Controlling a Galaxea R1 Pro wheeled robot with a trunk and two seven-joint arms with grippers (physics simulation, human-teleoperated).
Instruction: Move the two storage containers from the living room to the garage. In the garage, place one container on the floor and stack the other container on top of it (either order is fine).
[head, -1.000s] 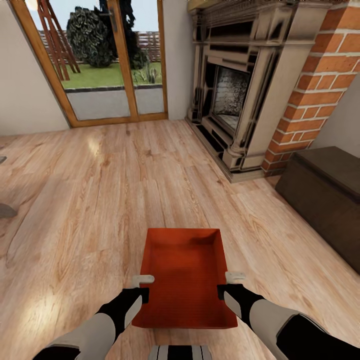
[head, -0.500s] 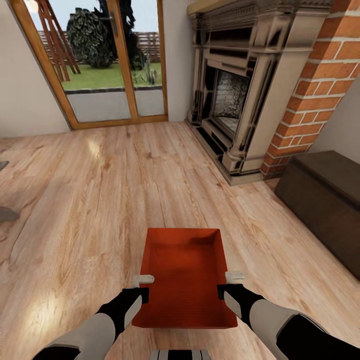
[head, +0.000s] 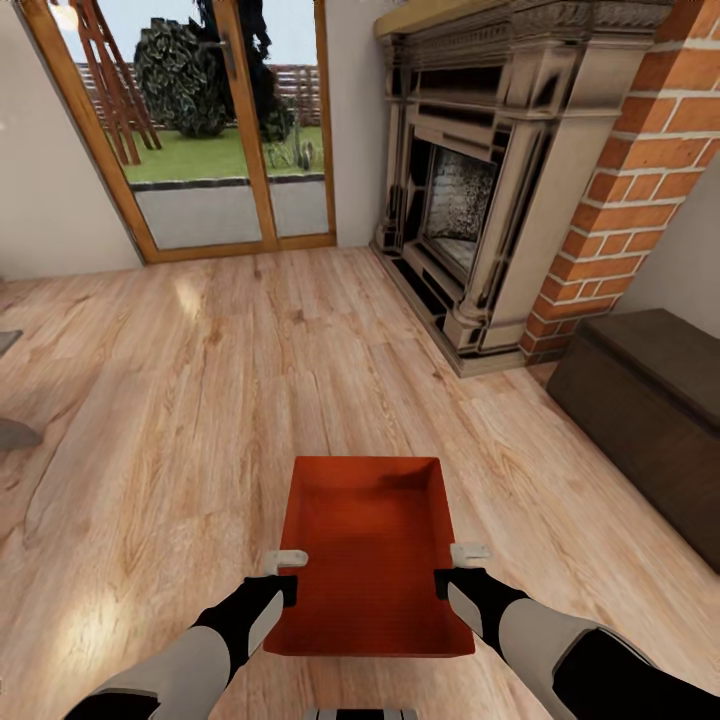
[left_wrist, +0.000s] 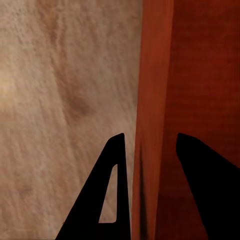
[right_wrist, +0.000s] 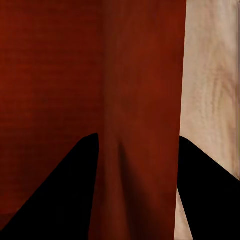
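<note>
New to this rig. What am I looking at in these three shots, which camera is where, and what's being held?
It is a simulated two-armed wheeled robot, driven remotely by a person. The large picture comes from a camera on its head, looking forward and down over both arms. The other two come from cameras near each pincer, looking along its two fingers.

The left pincer and the right pincer each straddle a side wall of one orange-red storage container, one finger inside and one outside. The bin has no lid and looks empty.

Under it is a light wood plank floor. Ahead are glass doors onto a garden, a fireplace with red brick beside it, and a dark-brown cabinet at the right.
</note>
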